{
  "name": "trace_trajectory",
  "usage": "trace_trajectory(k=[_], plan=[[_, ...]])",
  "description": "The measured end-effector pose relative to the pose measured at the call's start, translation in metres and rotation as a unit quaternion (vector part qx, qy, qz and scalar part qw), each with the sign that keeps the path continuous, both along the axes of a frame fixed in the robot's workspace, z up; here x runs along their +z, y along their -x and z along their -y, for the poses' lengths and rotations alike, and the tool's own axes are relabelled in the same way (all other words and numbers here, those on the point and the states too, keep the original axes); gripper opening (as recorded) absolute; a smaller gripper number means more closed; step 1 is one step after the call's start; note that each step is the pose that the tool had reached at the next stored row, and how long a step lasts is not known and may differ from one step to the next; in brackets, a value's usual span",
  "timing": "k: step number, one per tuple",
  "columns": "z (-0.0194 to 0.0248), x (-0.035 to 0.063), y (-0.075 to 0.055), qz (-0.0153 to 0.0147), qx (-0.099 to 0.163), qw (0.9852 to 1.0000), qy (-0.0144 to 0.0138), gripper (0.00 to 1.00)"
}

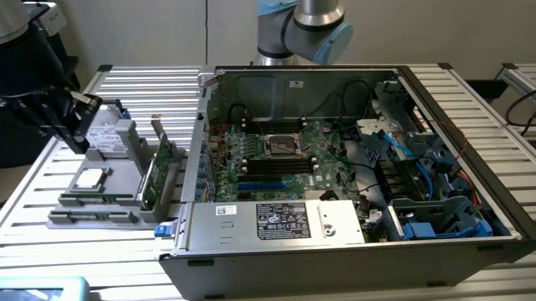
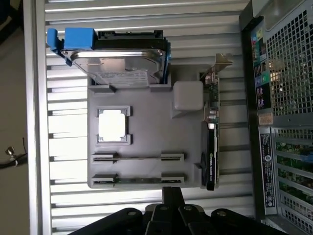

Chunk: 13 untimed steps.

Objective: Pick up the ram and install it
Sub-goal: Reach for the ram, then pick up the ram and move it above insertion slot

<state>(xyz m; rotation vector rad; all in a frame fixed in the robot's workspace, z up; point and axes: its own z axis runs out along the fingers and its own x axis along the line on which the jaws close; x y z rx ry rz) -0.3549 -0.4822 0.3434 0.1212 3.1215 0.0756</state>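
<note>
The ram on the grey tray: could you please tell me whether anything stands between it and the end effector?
Nothing visible does. The ram sits exposed at the tray edge nearest the end effector; the hard drive, CPU and expansion card lie beyond or beside it.

A table of silver metal slats [image 1: 142,81] spread across the whole frame. A flat gray plastic tray [image 1: 84,218] sat directly on it at the exterior view's lower left. An open computer case [image 1: 335,266] lay on its side near the tray, not touching it, covering the centre and the exterior view's right.
</note>
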Motion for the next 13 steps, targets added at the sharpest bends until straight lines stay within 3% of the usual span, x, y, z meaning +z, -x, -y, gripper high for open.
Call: trace_trajectory(k=[6,13], plan=[[0.0,-0.0057,0.02,-0.0001,0.0,1.0,0.0,0.11],[0.0,-0.0069,0.022,-0.0012,-0.001,1.0,0.0,0.11]])
